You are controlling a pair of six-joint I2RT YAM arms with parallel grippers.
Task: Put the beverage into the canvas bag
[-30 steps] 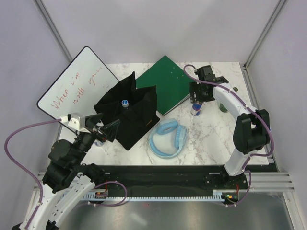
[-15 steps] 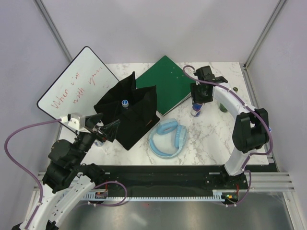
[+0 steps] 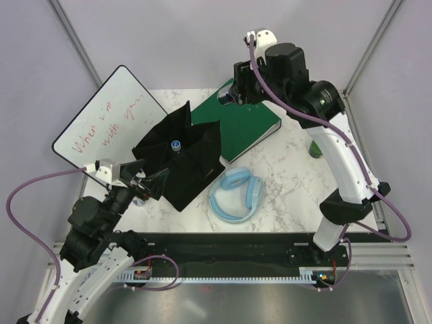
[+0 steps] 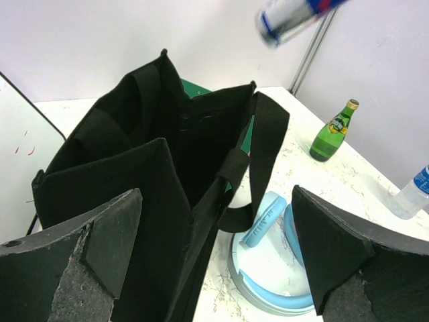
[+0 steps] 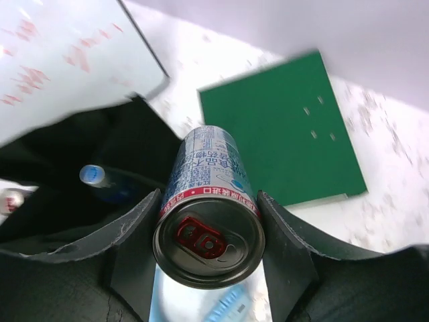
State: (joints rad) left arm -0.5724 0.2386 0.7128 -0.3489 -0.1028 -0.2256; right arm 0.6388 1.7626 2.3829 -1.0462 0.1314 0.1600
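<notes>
Marble table (image 3: 297,182) below; can (image 5: 204,201) clamped between right end effector (image 5: 209,249) fingers.

Apparently a robotics lab test cell: a left arm (image 3: 94,223) and a right arm (image 3: 337,148), both trailing cables, are bolted to a metal rail (image 3: 229,273) at the edge of a marble-patterned surface (image 3: 297,182). Plain pale walls (image 3: 202,40) and aluminium posts (image 3: 368,47) box it in. A handwritten whiteboard (image 3: 108,118), green binder (image 3: 236,125) and blue headphones (image 3: 236,194) share the surface.
</notes>
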